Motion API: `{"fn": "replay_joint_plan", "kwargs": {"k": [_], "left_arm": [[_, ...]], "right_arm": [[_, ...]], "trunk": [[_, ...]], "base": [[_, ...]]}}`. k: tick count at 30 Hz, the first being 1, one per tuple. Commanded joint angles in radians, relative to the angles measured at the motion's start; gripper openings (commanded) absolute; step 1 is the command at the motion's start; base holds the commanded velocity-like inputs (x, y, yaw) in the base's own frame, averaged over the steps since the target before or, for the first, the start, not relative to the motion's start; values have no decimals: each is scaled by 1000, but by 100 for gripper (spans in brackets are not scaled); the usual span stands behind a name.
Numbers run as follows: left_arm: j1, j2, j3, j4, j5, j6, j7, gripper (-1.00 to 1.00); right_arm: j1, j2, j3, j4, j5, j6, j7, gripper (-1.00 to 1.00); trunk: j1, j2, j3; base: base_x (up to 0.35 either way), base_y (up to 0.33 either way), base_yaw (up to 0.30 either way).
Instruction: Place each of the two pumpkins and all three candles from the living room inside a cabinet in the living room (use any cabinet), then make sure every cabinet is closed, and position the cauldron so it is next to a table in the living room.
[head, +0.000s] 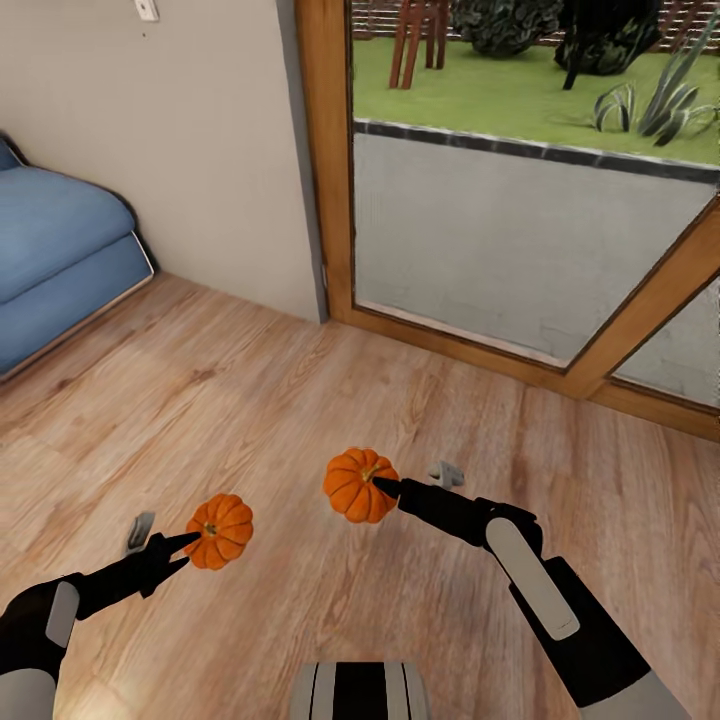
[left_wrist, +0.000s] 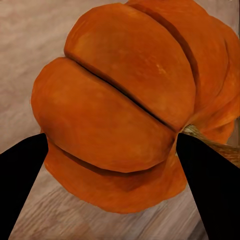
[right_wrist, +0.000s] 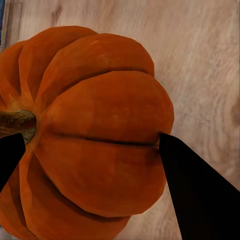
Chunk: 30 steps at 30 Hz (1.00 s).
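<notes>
A wood plank floor (head: 300, 420) meets a beige wall (head: 190, 140); a blue sofa (head: 50, 260) sits beside it, and a wood-framed glass door (head: 520, 230) (lawn beyond) admits daylight.

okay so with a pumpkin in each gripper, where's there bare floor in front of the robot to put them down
Bare wood floor runs ahead of both grippers, bordered by the blue sofa, the beige wall and the wood-framed glass door. The left gripper grips one pumpkin, the right gripper the other pumpkin. Roomy spot: between the two arms, near the robot's base.

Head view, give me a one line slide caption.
Each gripper, left and right, holds a ribbed orange pumpkin above the wooden plank floor.
</notes>
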Motion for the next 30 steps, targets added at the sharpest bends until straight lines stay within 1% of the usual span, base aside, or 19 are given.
{"fn": "replay_joint_plan", "kwargs": {"k": [1,6,15,30], "left_arm": [[0,0,0,0,-1,-1,2,-100],[0,-1,0,0,-1,0,2,-100],[0,-2,0,0,-1,0,2,-100],[0,-1,0,0,-1,0,2,-100]], "right_arm": [[0,0,0,0,-1,0,2,-100],[0,1,0,0,-1,1,2,-100],[0,3,0,7,-2,0,2,-100],[0,9,-1,28,0,-2,3,-100]], "trunk": [[0,0,4],[-3,1,24],[-7,4,65],[-13,7,138]], "base": [[-14,2,-12],[-27,1,-173],[-216,0,-259],[-13,0,-255]]}}
